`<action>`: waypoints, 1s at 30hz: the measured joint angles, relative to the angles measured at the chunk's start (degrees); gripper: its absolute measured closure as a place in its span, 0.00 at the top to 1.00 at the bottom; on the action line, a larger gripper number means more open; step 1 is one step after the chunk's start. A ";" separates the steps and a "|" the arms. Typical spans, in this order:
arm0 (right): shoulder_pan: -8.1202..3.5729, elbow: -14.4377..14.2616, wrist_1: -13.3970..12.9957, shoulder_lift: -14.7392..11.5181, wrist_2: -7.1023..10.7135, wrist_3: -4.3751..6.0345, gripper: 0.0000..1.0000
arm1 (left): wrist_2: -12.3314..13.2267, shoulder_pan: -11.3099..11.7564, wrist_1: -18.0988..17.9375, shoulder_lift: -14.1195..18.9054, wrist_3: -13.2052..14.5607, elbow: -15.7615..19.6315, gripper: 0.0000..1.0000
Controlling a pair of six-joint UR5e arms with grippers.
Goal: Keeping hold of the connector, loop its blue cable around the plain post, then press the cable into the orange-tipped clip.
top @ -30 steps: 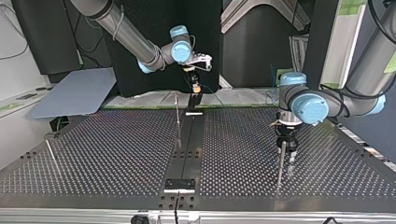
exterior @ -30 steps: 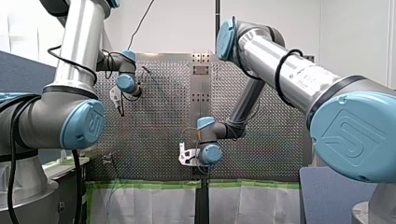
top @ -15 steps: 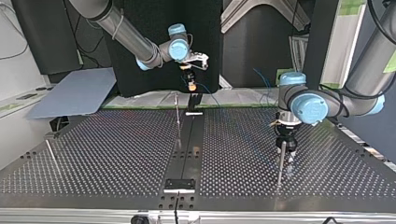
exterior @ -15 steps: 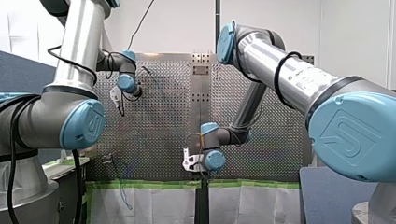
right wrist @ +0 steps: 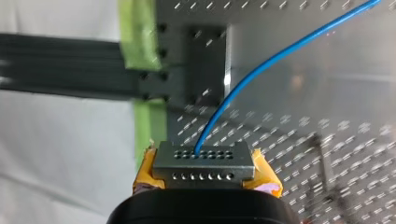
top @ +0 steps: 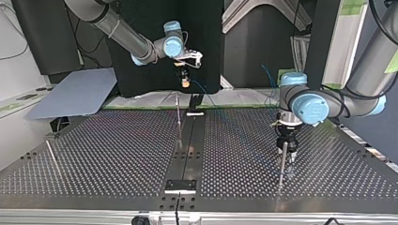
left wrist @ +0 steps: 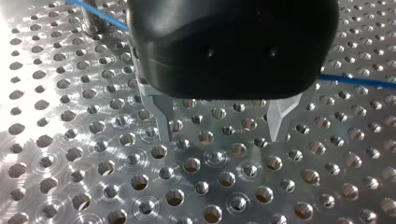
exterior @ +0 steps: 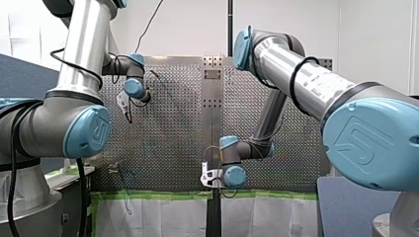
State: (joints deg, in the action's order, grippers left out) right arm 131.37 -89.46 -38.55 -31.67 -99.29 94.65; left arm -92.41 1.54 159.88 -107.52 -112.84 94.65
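My right gripper (right wrist: 204,179) is shut on a grey metal connector (right wrist: 204,160), held between its yellow pads. The blue cable (right wrist: 261,70) leaves the connector and curves away in front of the upright perforated panel. In the top view my right gripper (top: 185,83) hangs above the panel's far edge, past a black fixture (top: 195,102). My left gripper (left wrist: 220,137) is open just in front of the plate, with nothing between its metal fingers (left wrist: 161,119). The blue cable (left wrist: 357,82) runs behind its body. In the top view my left gripper (top: 287,154) stands beside a thin post (top: 281,168).
A second thin post (top: 178,115) stands near the panel's middle strip, and a third post (top: 51,157) leans at the top view's left. Green tape (right wrist: 140,35) lines the panel edge. A grey board (top: 75,93) lies beyond the top view's far left corner.
My right arm has carried the connector up and to the left in the top view, past the panel's far edge, and the cable has followed. My left arm has not moved.
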 joint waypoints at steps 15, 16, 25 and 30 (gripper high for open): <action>-3.75 -0.40 -0.57 4.86 -2.27 0.37 0.00 | 0.00 -0.30 0.00 0.00 0.08 0.02 1.00; -3.99 -0.40 -0.57 4.87 -2.31 0.35 0.00 | 0.00 -0.31 0.00 0.00 0.08 0.03 1.00; -6.40 -1.47 -1.85 4.93 -2.56 0.48 0.00 | 0.00 -0.38 0.00 0.00 0.08 0.01 1.00; -7.01 -1.85 -2.47 4.97 -2.37 0.54 0.00 | 0.00 -0.37 0.00 0.00 0.10 -0.01 1.00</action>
State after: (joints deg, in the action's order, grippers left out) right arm 124.36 -91.31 -41.02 -26.70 -101.66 95.19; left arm -92.41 1.17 159.88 -107.52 -112.74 94.64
